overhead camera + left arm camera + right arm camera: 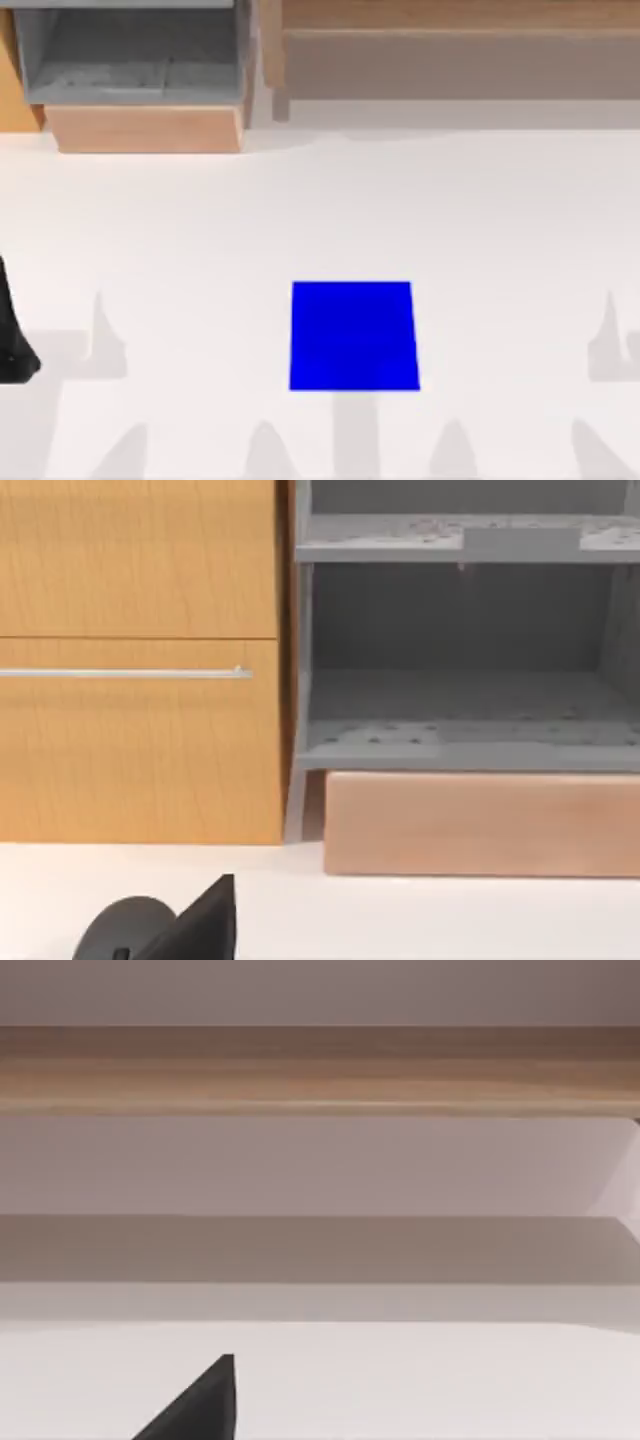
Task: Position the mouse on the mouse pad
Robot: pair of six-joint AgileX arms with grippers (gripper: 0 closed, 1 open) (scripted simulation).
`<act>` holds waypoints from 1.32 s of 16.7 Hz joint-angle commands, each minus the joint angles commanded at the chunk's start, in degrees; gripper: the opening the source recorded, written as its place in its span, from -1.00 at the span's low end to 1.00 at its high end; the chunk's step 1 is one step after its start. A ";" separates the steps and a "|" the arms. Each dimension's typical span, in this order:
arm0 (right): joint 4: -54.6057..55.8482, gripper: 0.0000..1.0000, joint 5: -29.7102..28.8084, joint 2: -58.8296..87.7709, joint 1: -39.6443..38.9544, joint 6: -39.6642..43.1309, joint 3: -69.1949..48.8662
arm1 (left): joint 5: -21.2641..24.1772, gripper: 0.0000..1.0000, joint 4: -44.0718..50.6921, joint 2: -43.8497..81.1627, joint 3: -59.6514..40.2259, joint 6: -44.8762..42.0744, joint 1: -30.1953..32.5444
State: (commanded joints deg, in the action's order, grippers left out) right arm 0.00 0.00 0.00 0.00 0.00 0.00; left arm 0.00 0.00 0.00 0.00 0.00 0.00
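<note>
The mouse pad [354, 336] is a flat bright blue square lying on the white table, slightly below the middle of the top view, with nothing on it. The mouse [122, 932], a dark grey rounded shape, rests on the table in front of the wooden cabinet in the left wrist view. A black part of my left gripper [205, 925] sits just beside it. My left arm [12, 335] shows as a dark shape at the table's far left edge, well away from the pad. A black part of my right gripper [200, 1408] hangs over bare table.
A wooden cabinet with a metal handle [125, 672] and a grey open shelf unit [140, 60] on a wooden base stand at the back left. A long wooden ledge [450, 20] runs along the back right. White tabletop surrounds the pad.
</note>
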 joint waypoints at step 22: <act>0.00 1.00 0.00 0.00 0.00 0.00 0.00 | 2.53 1.00 60.82 93.53 -78.18 -7.51 -1.62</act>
State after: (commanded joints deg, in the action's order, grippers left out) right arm 0.00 0.00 0.00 0.00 0.00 0.00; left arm 2.53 60.82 93.53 -78.18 -7.51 -1.62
